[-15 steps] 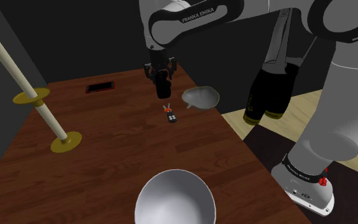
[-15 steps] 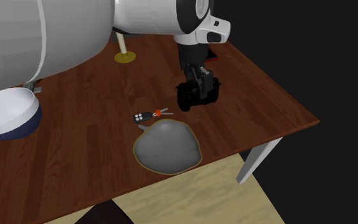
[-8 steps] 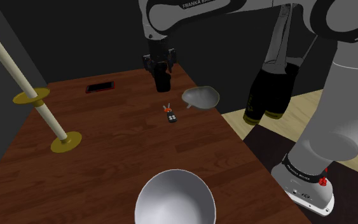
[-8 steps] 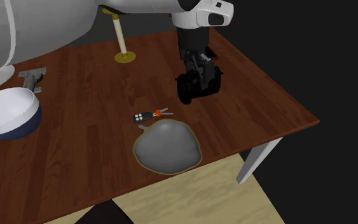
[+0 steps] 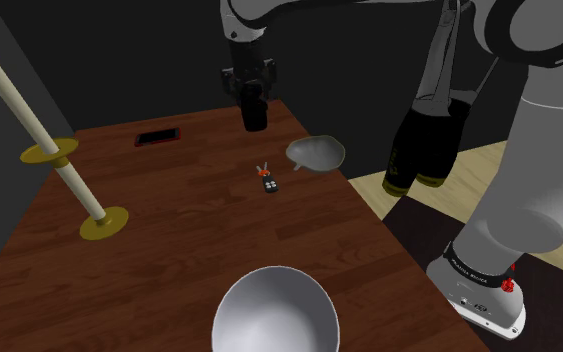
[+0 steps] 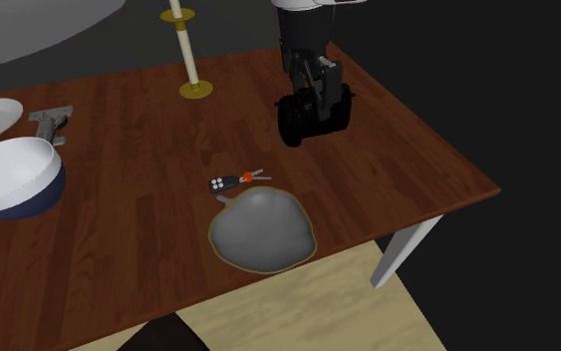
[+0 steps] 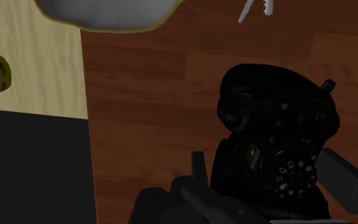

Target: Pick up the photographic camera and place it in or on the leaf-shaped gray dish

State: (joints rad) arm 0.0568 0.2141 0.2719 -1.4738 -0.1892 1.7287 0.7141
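The claw [image 6: 315,88] is closed on the black camera [image 6: 313,120], its fingers clamped against the camera's sides, and holds it up off the wooden bench [image 6: 418,150]. The grey leaf-shaped dish [image 6: 260,229], edged in a yellowish rim, sits near the bench's edge. The camera hangs well apart from the dish, farther in over the bench. Just beside the dish, between it and the camera, lies a small key fob [image 6: 234,180] with an orange part. In the wrist view the camera [image 7: 276,146] sits between the fingers [image 7: 350,183] with bare wood under it and the dish's rim [image 7: 104,16] beyond. Well apart from the dish stand a white bowl [image 6: 54,184] and a candlestick [image 6: 190,60].
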